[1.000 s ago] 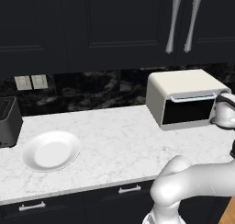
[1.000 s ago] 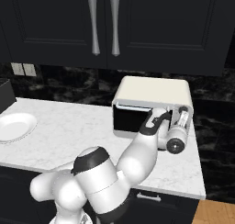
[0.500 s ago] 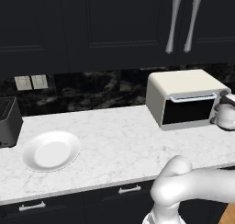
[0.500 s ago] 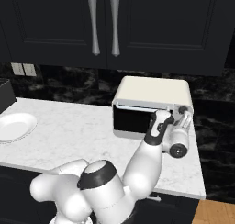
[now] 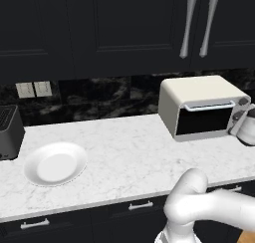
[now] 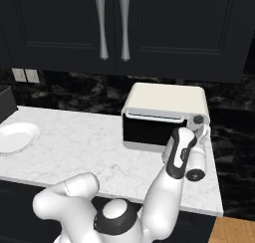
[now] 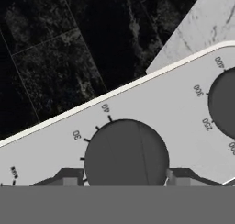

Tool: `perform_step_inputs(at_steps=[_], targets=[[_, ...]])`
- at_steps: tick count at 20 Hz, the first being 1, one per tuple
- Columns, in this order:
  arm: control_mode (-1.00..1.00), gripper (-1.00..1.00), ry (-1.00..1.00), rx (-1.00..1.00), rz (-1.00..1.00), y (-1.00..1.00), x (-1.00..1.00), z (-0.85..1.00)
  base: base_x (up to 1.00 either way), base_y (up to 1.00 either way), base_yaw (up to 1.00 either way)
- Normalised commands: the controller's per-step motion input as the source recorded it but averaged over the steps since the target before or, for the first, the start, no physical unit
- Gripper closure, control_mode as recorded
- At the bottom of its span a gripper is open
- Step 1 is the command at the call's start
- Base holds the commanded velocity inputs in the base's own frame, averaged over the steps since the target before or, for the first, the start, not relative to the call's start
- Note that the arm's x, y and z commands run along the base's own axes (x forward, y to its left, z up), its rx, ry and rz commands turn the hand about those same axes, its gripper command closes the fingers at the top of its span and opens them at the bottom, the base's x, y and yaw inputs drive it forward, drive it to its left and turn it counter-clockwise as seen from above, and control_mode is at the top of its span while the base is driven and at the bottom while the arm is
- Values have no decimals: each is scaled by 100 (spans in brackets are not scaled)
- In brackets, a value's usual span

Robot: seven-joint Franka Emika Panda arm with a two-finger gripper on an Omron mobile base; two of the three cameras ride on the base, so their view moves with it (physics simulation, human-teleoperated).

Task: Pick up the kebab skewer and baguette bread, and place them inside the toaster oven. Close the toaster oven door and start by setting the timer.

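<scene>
The cream-white toaster oven [image 5: 199,90] [image 6: 164,97] stands at the back right of the counter. Its dark glass toaster oven door [image 5: 204,121] [image 6: 147,132] is up against the front. My gripper [image 6: 199,128] [image 5: 243,123] is at the knob panel on the oven's right end. In the hand view, the dark timer knob [image 7: 126,154] sits between my fingertips [image 7: 69,178]; the gripper [image 7: 126,178] is open, its jaws close on either side of the knob. The kebab skewer and the baguette bread are out of view.
An empty white plate [image 5: 55,163] [image 6: 15,137] lies at the counter's left, beside a dark slot toaster [image 5: 9,132]. A second dark knob [image 7: 225,103] with temperature marks sits next to the timer knob. Black cabinets with silver handles [image 5: 196,25] hang above.
The hand has moved slightly right, onto the oven's knob panel. Its jaws have narrowed around the timer knob. The oven and plate have not moved.
</scene>
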Motion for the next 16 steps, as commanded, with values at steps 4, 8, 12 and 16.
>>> perform_step_inputs(at_steps=[4,8,12,16], targets=[[-100,100,-17,0,-2,-14,-2,-9,0,0,0],[-100,100,-3,0,-6,-8,4,0,0,0,0],[-100,100,0,0,-13,-1,0,0,0,0,0],[-100,100,0,4,-15,0,19,0,0,0,0]])
